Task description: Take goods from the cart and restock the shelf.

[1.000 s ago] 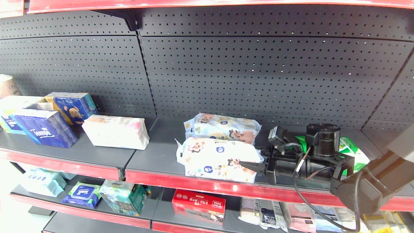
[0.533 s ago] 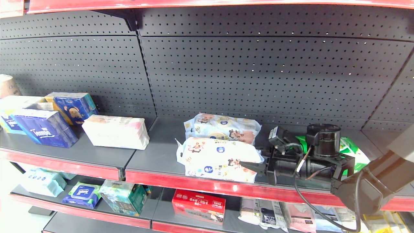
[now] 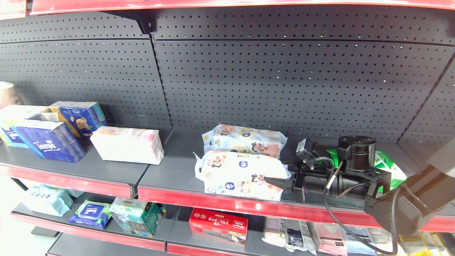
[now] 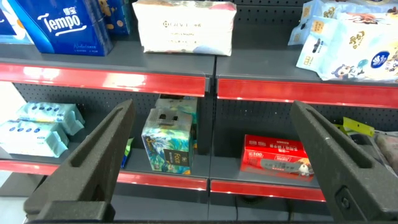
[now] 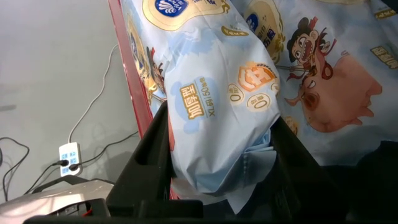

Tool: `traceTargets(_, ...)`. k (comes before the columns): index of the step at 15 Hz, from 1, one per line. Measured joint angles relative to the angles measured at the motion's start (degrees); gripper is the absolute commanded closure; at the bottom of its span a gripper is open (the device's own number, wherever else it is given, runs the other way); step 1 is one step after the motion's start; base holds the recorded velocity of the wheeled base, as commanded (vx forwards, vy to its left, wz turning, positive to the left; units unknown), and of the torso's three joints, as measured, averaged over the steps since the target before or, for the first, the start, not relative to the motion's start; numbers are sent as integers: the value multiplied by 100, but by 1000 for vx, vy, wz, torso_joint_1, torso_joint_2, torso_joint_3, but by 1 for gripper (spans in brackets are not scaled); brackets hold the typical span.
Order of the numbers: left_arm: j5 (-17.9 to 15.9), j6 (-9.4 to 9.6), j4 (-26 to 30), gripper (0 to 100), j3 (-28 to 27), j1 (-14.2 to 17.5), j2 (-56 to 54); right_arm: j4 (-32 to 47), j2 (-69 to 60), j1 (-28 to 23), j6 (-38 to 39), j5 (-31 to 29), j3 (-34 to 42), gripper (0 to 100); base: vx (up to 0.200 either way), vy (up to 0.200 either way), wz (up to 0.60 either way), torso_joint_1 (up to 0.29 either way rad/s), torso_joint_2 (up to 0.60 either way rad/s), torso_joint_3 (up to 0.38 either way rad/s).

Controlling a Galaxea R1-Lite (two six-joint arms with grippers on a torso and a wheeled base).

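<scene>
A cartoon-printed soft pack lies at the front edge of the middle shelf. My right gripper comes in from the right, shut on the pack's right end. In the right wrist view the pack is squeezed between the two black fingers. A second, matching pack lies just behind it. My left gripper hangs open and holds nothing, in front of the lower shelf tiers.
A green pack lies behind the right wrist. A white tissue pack and blue boxes stand to the left. Bare shelf lies between them. Below are a red box, a green box and pale blue packs.
The right gripper and the pack in it have crept a few pixels to the right. Everything else stays as it was.
</scene>
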Motion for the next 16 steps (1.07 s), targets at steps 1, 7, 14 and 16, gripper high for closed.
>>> traceTargets(1, 0, -2, 0, 0, 0, 0, 0, 0, -6, -11, 2, 0, 0, 100, 0, 0, 0, 0, 0, 0)
traceTargets(7, -2, 0, 0, 0, 0, -1, 0, -9, -30, 1, -2, -11, 28, 100, 0, 0, 0, 0, 0, 0)
traceTargets(14, 0, 0, 0, 0, 0, 0, 0, -9, -30, 95, 0, -13, 30, 100, 0, 0, 0, 0, 0, 0)
traceTargets(16, 0, 0, 0, 0, 0, 0, 0, -11, -30, 126, -5, -20, 28, 100, 0, 0, 0, 0, 0, 0)
